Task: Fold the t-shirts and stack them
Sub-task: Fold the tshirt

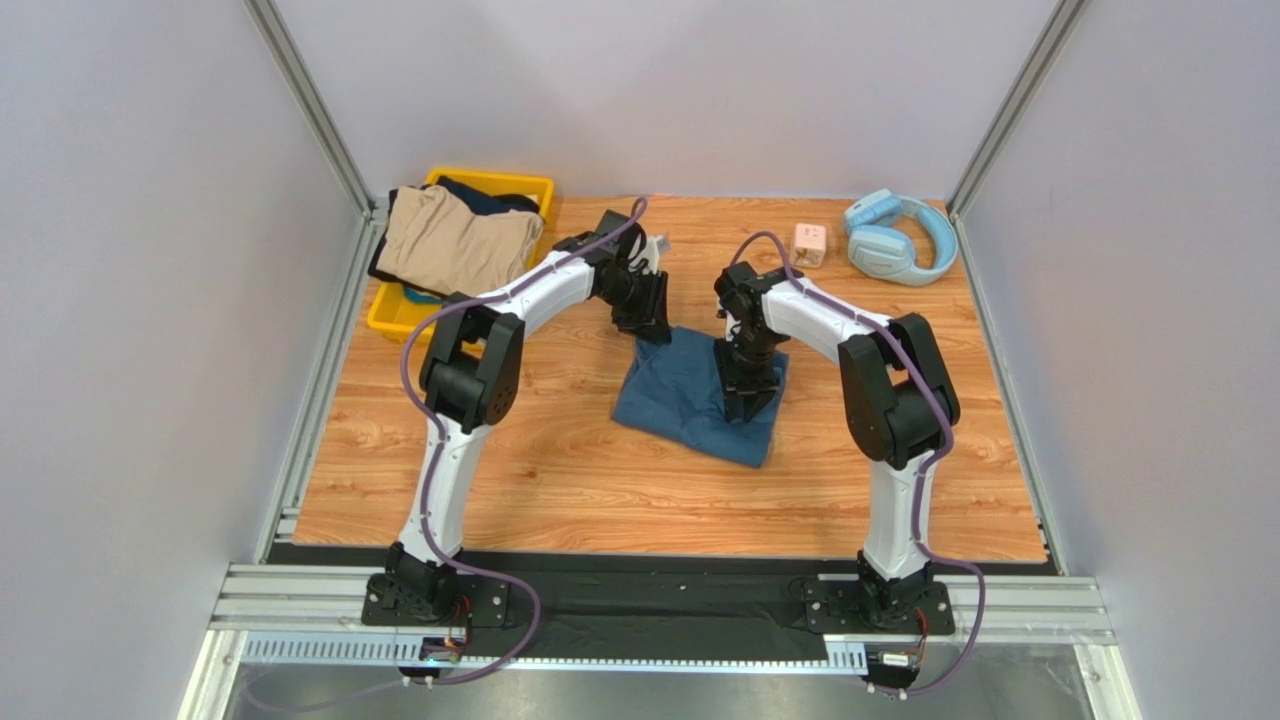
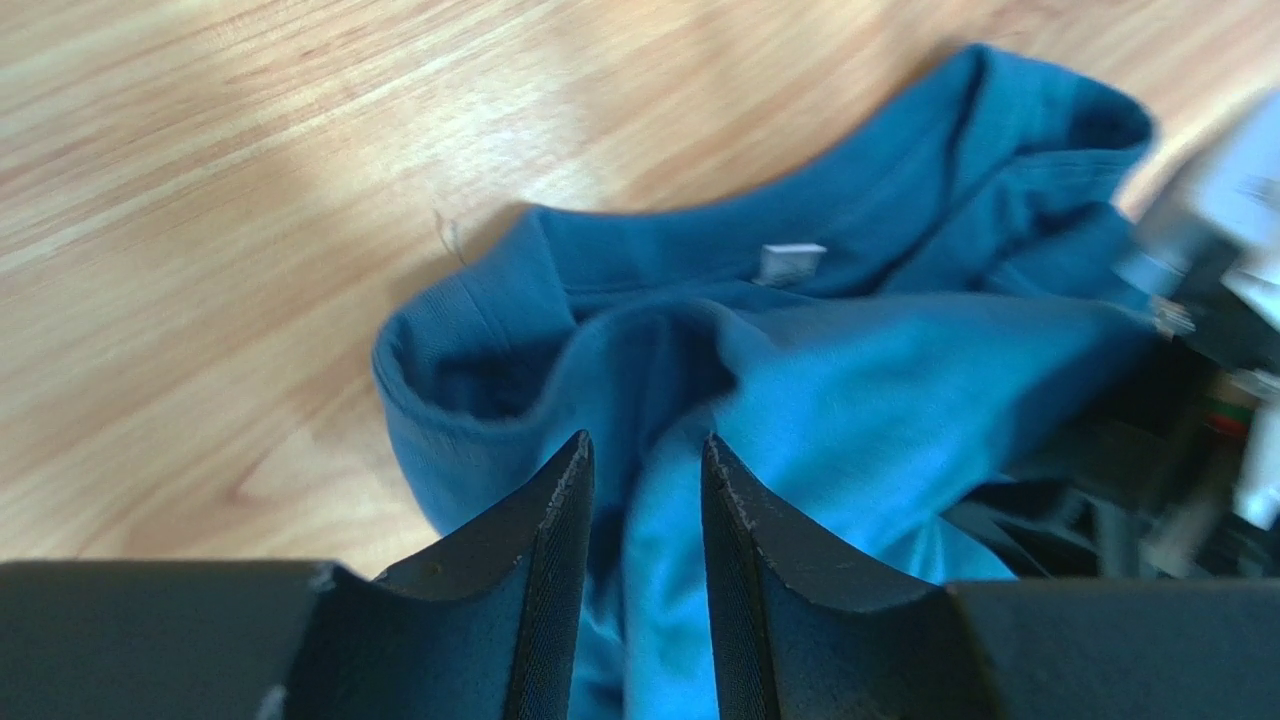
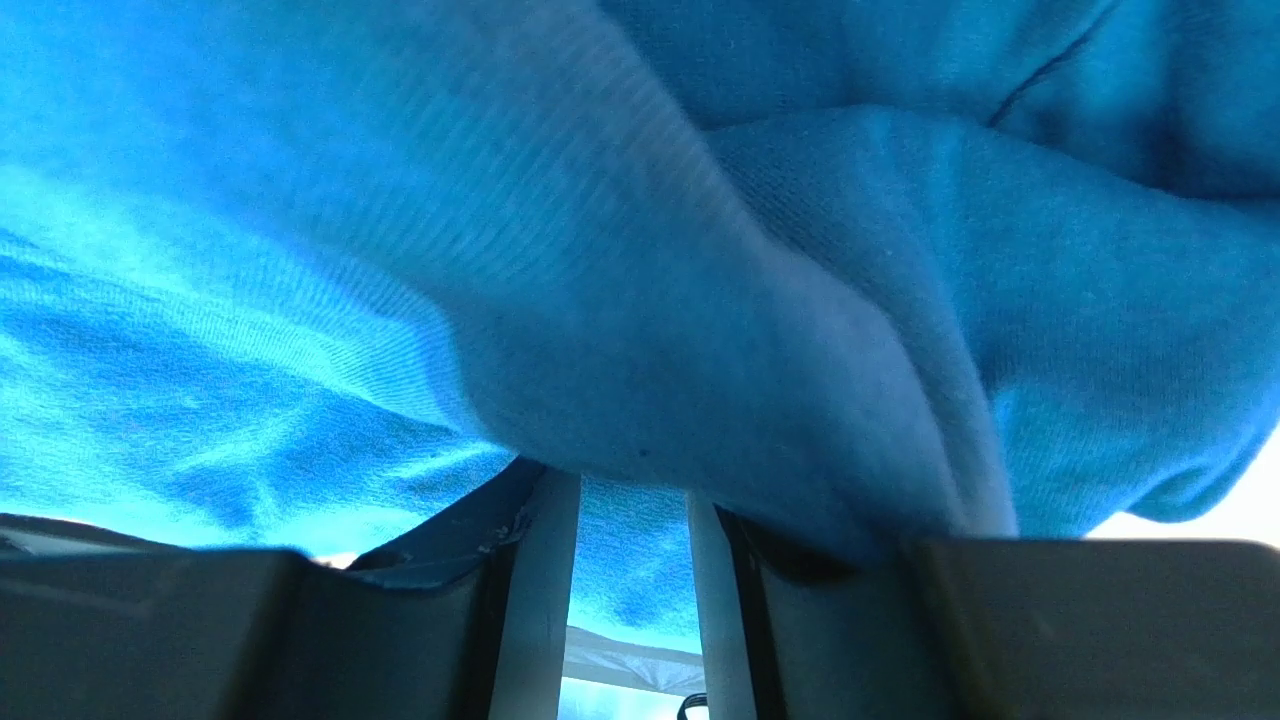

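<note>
The dark teal-blue t-shirt (image 1: 688, 398) lies bunched and partly folded at the middle of the wooden table. My left gripper (image 1: 649, 311) is at its far left corner. In the left wrist view the gripper (image 2: 646, 468) is partly open over a raised fold of the shirt (image 2: 842, 390) near the collar and label. My right gripper (image 1: 747, 393) points down onto the shirt's right side. In the right wrist view the teal cloth (image 3: 631, 270) drapes over the gripper (image 3: 631, 503), hiding the tips. The tan shirt (image 1: 458, 240) and the dark navy one (image 1: 489, 195) sit bunched at far left.
A yellow bin (image 1: 394, 312) at the far left holds the tan and navy garments. Light-blue headphones (image 1: 899, 236) and a small white and pink cube (image 1: 810, 243) sit at the far right. Metal frame posts and grey walls close in the table.
</note>
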`<action>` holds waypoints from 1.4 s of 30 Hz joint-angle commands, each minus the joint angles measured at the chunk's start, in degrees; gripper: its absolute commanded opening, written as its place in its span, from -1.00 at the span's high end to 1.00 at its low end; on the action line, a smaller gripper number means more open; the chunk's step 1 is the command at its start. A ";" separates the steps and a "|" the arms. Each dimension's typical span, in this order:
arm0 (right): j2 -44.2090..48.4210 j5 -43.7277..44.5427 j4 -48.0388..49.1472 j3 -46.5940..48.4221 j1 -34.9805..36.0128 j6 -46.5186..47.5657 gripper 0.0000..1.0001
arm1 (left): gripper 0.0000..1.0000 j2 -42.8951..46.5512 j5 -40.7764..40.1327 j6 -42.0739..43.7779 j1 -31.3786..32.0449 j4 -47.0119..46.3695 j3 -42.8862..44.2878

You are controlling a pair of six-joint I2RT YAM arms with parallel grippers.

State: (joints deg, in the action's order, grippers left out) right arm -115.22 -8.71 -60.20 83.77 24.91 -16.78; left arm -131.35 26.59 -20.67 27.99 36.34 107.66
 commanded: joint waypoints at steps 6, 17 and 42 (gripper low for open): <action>0.26 -2.89 2.99 -3.26 0.23 -1.33 0.28 | 0.20 -2.07 6.45 -2.53 0.05 -6.45 0.89; -2.64 -3.16 4.22 -3.79 0.23 -2.12 0.28 | 0.57 -0.22 14.72 -7.02 0.75 -15.07 -8.42; -1.59 0.10 4.48 -6.42 0.23 -2.65 0.30 | 1.00 14.01 -2.68 -5.35 -3.64 -14.10 -15.10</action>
State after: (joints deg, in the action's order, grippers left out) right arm -114.45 -11.86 -58.11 79.85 24.82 -19.29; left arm -120.66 28.53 -27.14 25.76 23.09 93.76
